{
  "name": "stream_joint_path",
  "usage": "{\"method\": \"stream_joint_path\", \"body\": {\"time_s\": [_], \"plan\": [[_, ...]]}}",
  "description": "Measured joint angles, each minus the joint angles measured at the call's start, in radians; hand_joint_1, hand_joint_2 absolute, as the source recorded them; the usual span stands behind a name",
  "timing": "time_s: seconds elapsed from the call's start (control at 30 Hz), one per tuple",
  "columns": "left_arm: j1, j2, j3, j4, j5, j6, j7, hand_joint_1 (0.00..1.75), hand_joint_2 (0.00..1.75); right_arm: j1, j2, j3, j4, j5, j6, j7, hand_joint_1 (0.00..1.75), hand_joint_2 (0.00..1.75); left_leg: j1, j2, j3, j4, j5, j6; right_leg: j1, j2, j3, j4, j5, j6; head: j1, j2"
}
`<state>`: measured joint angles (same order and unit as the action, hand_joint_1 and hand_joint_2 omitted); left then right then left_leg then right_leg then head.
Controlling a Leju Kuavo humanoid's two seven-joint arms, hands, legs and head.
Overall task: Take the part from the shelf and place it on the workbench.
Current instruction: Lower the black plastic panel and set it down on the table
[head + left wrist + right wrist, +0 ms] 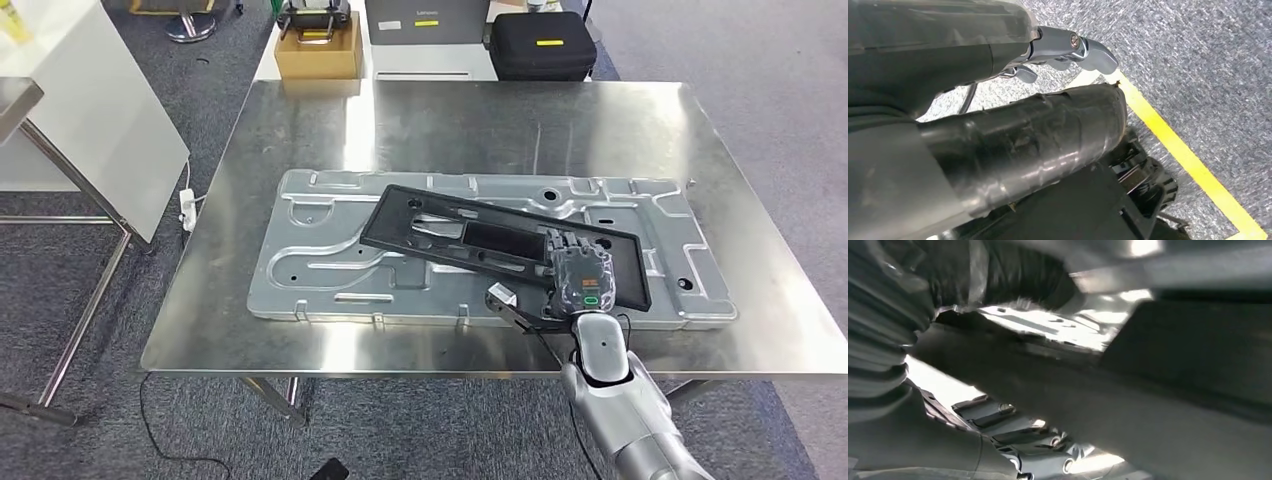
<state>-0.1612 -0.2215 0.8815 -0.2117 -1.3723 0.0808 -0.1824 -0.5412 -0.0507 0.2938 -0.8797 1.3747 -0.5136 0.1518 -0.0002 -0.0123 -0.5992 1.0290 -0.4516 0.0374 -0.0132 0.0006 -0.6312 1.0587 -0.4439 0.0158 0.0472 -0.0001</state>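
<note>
Grey carpet surrounds the steel workbench (300,130), where a black part (470,235) lies across a silver stamped panel (330,270).

My right hand (578,272) rests on the part's near right end, fingers laid over its frame and thumb out to the side beneath the edge, but I am not holding it. From my right wrist the dark part (1168,355) sits close against my grey ribbed cover, blurred. My left hand (1068,47) hangs over the carpet beside a yellow floor line (1188,155), fingers open and holding nothing. Beyond the bench stand a cardboard box (318,50) and a black case (543,45).
</note>
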Motion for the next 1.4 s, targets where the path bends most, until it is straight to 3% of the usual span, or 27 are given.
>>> {"method": "stream_joint_path", "body": {"time_s": [0.1, 0.17, 0.27, 0.3, 0.33, 0.37, 0.43, 0.5, 0.63, 0.73, 0.8, 0.87, 0.9, 0.93, 0.97, 1.03, 1.07, 1.13, 1.23, 1.3, 1.37, 1.4], "plan": [[0.002, -0.001, -0.002, 0.0, 0.006, 0.002, 0.001, 0.0, 0.0, 0.004, 0.009, 0.0, -0.003, 0.012, -0.011, 0.0, 0.0, 0.0, -0.001, 0.001, 0.0, -0.002, -0.002, -0.014, 0.002, 0.0, 0.01, -0.021, -0.002, -0.009, 0.0, 0.0], [0.004, -0.001, -0.002, 0.0, 0.012, 0.004, 0.002, 0.0, 0.0, 0.008, 0.012, 0.0, -0.014, 0.021, -0.014, -0.002, 0.0, 0.0, 0.001, 0.003, -0.009, 0.028, -0.027, -0.024, -0.004, -0.001, 0.018, -0.03, 0.001, -0.021, -0.001, 0.0], [0.008, -0.001, -0.003, 0.0, 0.021, 0.007, 0.001, 0.0, 0.0, 0.028, 0.013, 0.003, -0.042, 0.032, -0.014, -0.009, 0.0, 0.0, 0.006, 0.005, -0.085, 0.2, -0.115, -0.036, -0.005, -0.003, 0.022, -0.035, 0.002, -0.031, -0.002, 0.0], [0.011, 0.0, -0.003, 0.0, 0.023, 0.008, 0.0, 0.0, 0.0, 0.038, 0.014, 0.005, -0.056, 0.035, -0.014, -0.012, 0.0, 0.0, 0.008, 0.005, -0.111, 0.252, -0.132, -0.04, -0.005, -0.003, 0.022, -0.034, 0.001, -0.032, -0.002, 0.0], [0.014, 0.0, -0.002, 0.0, 0.027, 0.01, -0.002, 0.0, 0.0, 0.051, 0.013, 0.005, -0.071, 0.037, -0.014, -0.014, 0.0, 0.0, 0.01, 0.005, -0.122, 0.274, -0.131, -0.043, -0.006, -0.003, 0.022, -0.034, 0.001, -0.031, -0.002, 0.0], [0.017, 0.0, -0.002, 0.0, 0.032, 0.013, -0.004, 0.0, 0.0, 0.063, 0.012, 0.005, -0.091, 0.04, -0.014, -0.016, 0.0, 0.0, 0.012, 0.005, -0.114, 0.256, -0.11, -0.045, -0.006, -0.002, 0.023, -0.032, 0.0, -0.031, -0.002, 0.0], [0.02, 0.002, -0.002, 0.0, 0.041, 0.018, -0.009, 0.0, 0.0, 0.086, 0.008, 0.006, -0.136, 0.045, -0.01, -0.021, 0.0, 0.0, 0.016, 0.006, -0.054, 0.133, -0.041, -0.045, -0.008, -0.001, 0.023, -0.028, -0.003, -0.026, -0.002, 0.0], [0.02, 0.003, -0.002, 0.0, 0.045, 0.021, -0.011, 0.0, 0.0, 0.097, 0.004, 0.007, -0.164, 0.047, -0.005, -0.026, 0.0, 0.0, 0.018, 0.006, -0.008, 0.038, 0.0, -0.044, -0.01, 0.0, 0.023, -0.024, -0.006, -0.021, -0.002, 0.0], [0.021, 0.003, -0.002, 0.0, 0.051, 0.023, -0.012, 0.0, 0.0, 0.108, -0.005, 0.008, -0.193, 0.051, 0.009, -0.029, 0.0, 0.0, 0.014, 0.005, 0.006, 0.009, -0.006, -0.041, -0.006, 0.0, 0.021, -0.02, -0.008, -0.016, -0.002, 0.0], [0.032, 0.006, 0.003, 0.0, 0.072, 0.041, -0.02, 0.0, 0.0, 0.174, -0.073, 0.016, -0.335, 0.056, 0.072, -0.045, 0.0, 0.0, 0.012, 0.003, 0.014, -0.008, -0.005, -0.013, -0.006, 0.0, 0.015, -0.005, -0.022, 0.007, -0.001, 0.0], [0.038, 0.007, 0.009, 0.0, 0.085, 0.057, -0.025, 0.0, 0.0, 0.22, -0.123, 0.019, -0.426, 0.043, 0.093, -0.055, 0.0, 0.0, 0.013, 0.004, 0.019, -0.017, 0.001, 0.004, -0.009, 0.0, -0.022, 0.082, -0.076, 0.018, 0.0, 0.0], [0.042, 0.008, 0.016, 0.0, 0.096, 0.081, -0.028, 0.0, 0.0, 0.27, -0.153, 0.017, -0.487, 0.003, 0.069, -0.069, 0.0, 0.0, 0.011, 0.005, 0.019, -0.016, 0.0, 0.01, -0.008, 0.0, -0.081, 0.208, -0.131, 0.022, 0.0, 0.0], [0.046, 0.008, 0.02, 0.0, 0.102, 0.094, -0.029, 0.0, 0.0, 0.304, -0.165, 0.014, -0.523, -0.022, 0.05, -0.078, 0.0, 0.0, 0.01, 0.004, 0.019, -0.015, -0.002, 0.011, -0.009, 0.0, -0.097, 0.242, -0.136, 0.023, 0.0, 0.0], [0.05, 0.008, 0.024, 0.0, 0.107, 0.106, -0.03, 0.0, 0.0, 0.337, -0.173, 0.009, -0.56, -0.046, 0.028, -0.088, 0.0, 0.0, 0.01, 0.003, 0.02, -0.013, -0.004, 0.011, -0.009, 0.0, -0.094, 0.235, -0.122, 0.023, 0.0, 0.0], [0.054, 0.008, 0.027, 0.0, 0.109, 0.116, -0.031, 0.0, 0.0, 0.368, -0.178, 0.004, -0.597, -0.07, 0.003, -0.1, 0.0, 0.0, 0.01, 0.003, 0.021, -0.011, -0.006, 0.01, -0.009, 0.0, -0.072, 0.192, -0.093, 0.021, -0.001, 0.0], [0.058, 0.008, 0.032, 0.0, 0.111, 0.137, -0.033, 0.0, 0.0, 0.419, -0.18, -0.007, -0.67, -0.143, -0.063, -0.142, 0.0, 0.0, 0.008, 0.002, 0.023, -0.006, -0.012, 0.004, -0.006, -0.001, -0.005, 0.057, -0.036, 0.014, 0.0, 0.0], [0.059, 0.008, 0.034, 0.0, 0.111, 0.148, -0.034, 0.0, 0.0, 0.44, -0.176, -0.012, -0.704, -0.195, -0.102, -0.17, 0.0, 0.0, 0.006, 0.002, 0.023, -0.004, -0.015, 0.0, -0.003, 0.0, 0.019, 0.009, -0.022, 0.01, -0.001, 0.0], [0.06, 0.007, 0.039, 0.0, 0.11, 0.165, -0.034, 0.0, 0.0, 0.477, -0.161, -0.016, -0.766, -0.301, -0.158, -0.226, 0.0, 0.0, 0.003, 0.003, 0.025, -0.004, -0.017, -0.009, 0.003, 0.002, 0.033, -0.018, -0.02, 0.002, -0.001, 0.0], [0.063, 0.007, 0.044, 0.0, 0.112, 0.177, -0.035, 0.0, 0.0, 0.522, -0.128, -0.016, -0.837, -0.431, -0.174, -0.296, 0.0, 0.0, 0.004, 0.005, 0.023, 0.01, -0.034, -0.026, -0.004, 0.002, 0.035, -0.026, -0.014, -0.016, -0.002, 0.0], [0.065, 0.008, 0.046, 0.0, 0.115, 0.179, -0.035, 0.0, 0.0, 0.542, -0.108, -0.016, -0.866, -0.488, -0.172, -0.332, 0.0, 0.0, 0.006, 0.006, -0.01, 0.093, -0.091, -0.034, -0.007, -0.001, 0.035, -0.031, -0.011, -0.028, -0.003, 0.0], [0.068, 0.008, 0.048, 0.0, 0.118, 0.179, -0.034, 0.0, 0.0, 0.559, -0.092, -0.016, -0.881, -0.526, -0.169, -0.358, 0.0, 0.0, 0.008, 0.006, -0.064, 0.222, -0.157, -0.039, -0.006, -0.003, 0.032, -0.03, -0.009, -0.033, -0.004, 0.0], [0.07, 0.008, 0.049, 0.0, 0.12, 0.179, -0.034, 0.0, 0.0, 0.567, -0.085, -0.016, -0.885, -0.539, -0.168, -0.369, 0.0, 0.0, 0.009, 0.006, -0.079, 0.263, -0.17, -0.041, -0.005, -0.004, 0.031, -0.03, -0.009, -0.033, -0.004, 0.0]]}}
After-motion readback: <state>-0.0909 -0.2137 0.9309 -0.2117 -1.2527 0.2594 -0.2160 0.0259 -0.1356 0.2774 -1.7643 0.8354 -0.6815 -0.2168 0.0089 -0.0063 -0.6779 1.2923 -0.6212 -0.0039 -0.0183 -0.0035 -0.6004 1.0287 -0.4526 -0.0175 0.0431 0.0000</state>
